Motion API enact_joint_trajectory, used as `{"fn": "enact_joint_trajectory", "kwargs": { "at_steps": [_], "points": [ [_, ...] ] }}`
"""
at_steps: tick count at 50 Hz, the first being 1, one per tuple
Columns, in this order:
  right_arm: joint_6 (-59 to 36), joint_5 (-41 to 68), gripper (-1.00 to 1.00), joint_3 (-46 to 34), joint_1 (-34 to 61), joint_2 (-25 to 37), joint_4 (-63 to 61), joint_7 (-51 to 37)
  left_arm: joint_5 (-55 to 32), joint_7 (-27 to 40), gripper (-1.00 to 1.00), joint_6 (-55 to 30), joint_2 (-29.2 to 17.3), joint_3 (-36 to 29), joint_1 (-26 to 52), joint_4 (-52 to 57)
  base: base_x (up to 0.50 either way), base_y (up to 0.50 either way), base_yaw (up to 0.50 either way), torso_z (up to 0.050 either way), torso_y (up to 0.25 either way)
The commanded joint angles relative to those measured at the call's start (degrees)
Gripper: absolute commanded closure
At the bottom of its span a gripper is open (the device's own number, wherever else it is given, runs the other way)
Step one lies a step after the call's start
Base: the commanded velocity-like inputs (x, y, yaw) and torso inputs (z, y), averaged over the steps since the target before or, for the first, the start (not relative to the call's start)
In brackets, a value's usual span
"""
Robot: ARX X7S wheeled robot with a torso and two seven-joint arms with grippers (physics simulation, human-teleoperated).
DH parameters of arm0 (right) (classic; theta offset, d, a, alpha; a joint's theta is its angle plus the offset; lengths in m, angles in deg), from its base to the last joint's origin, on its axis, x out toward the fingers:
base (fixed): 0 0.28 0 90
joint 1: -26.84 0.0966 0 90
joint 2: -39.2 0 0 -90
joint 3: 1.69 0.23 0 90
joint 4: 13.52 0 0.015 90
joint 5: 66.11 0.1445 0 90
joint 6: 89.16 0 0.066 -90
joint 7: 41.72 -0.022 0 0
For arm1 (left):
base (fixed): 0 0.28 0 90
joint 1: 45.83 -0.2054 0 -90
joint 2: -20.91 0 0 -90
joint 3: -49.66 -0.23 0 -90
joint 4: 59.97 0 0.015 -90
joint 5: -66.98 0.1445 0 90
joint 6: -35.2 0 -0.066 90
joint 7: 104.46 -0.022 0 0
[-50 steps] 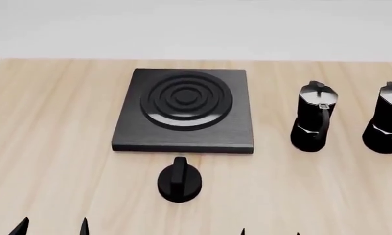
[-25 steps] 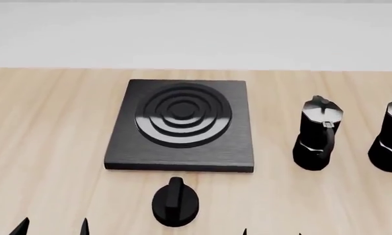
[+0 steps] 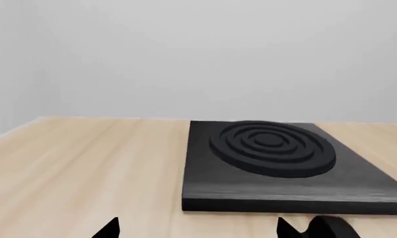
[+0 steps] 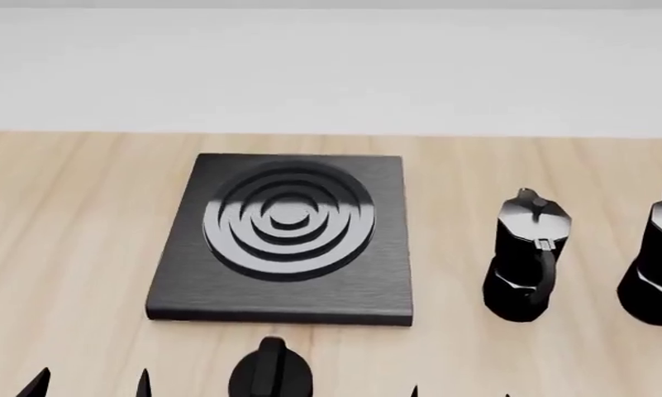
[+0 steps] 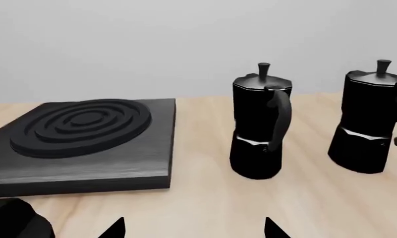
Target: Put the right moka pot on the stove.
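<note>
The right moka pot (image 4: 658, 269), black with a shiny grey lid, stands at the right edge of the head view, partly cut off; it also shows in the right wrist view (image 5: 368, 124). Its twin (image 4: 524, 258) stands left of it, handle toward me (image 5: 259, 124). The stove (image 4: 287, 240), a dark slab with concentric rings, lies at the table's middle (image 3: 277, 166) (image 5: 79, 144). My left gripper (image 4: 88, 385) and right gripper (image 4: 459, 392) are open and empty at the near edge, only fingertips showing (image 3: 197, 229) (image 5: 193, 229).
A black oval knob (image 4: 270, 372) lies on the wooden table (image 4: 66, 248) just in front of the stove, between my grippers; it shows too in the left wrist view (image 3: 330, 229) and the right wrist view (image 5: 13, 220). A pale wall stands behind the table.
The head view has tilted up and shifted: stove, knob and both pots sit lower in the picture, stove and knob also further left, and more wall shows. Nothing on the table moved.
</note>
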Motion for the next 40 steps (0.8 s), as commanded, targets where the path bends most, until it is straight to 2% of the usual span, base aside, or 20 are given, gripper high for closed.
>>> {"fn": "enact_joint_trajectory", "kwargs": {
  "at_steps": [1,40],
  "points": [
    [0.5,0.3,-1.00,-0.2,0.3,0.1,0.8,-0.1,-0.2,0.2,-1.00,0.3,-0.2,-0.3,0.1,-0.4,0.17,-0.09,0.00,0.000,0.000],
    [0.4,0.8,-1.00,-1.2,0.2,1.1,-0.1,-1.1,-0.8,1.1,-1.00,0.2,-0.9,-1.3,0.3,-0.3,0.18,-0.06,0.00,0.000,0.000]
  ]
}}
